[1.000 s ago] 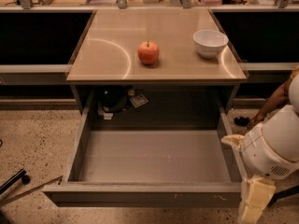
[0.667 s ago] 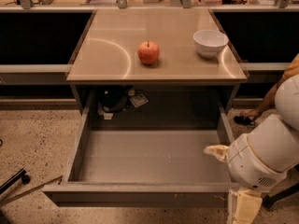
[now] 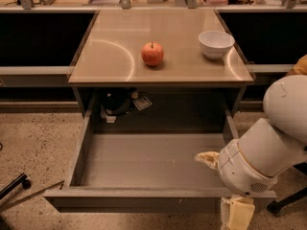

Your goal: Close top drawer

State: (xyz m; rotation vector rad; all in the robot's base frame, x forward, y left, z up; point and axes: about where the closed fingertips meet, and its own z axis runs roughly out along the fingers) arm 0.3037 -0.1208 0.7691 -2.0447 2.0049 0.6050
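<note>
The top drawer is a wide grey metal drawer pulled far out from under the tan tabletop. Its inside is bare and its plain front panel faces me at the bottom. My gripper is at the drawer's front right corner, partly hidden behind my white wrist. One pale finger is over the drawer's inside. The other finger hangs in front of the front panel. The fingers stand apart and hold nothing.
A red apple and a white bowl sit on the tabletop. Dark clutter lies at the back of the cavity under the top. Dark open bays flank the table. A chair wheel is on the speckled floor at left.
My arm and gripper have moved left and forward, from beside the drawer's right side to its front right corner. The drawer, apple and bowl have not moved.
</note>
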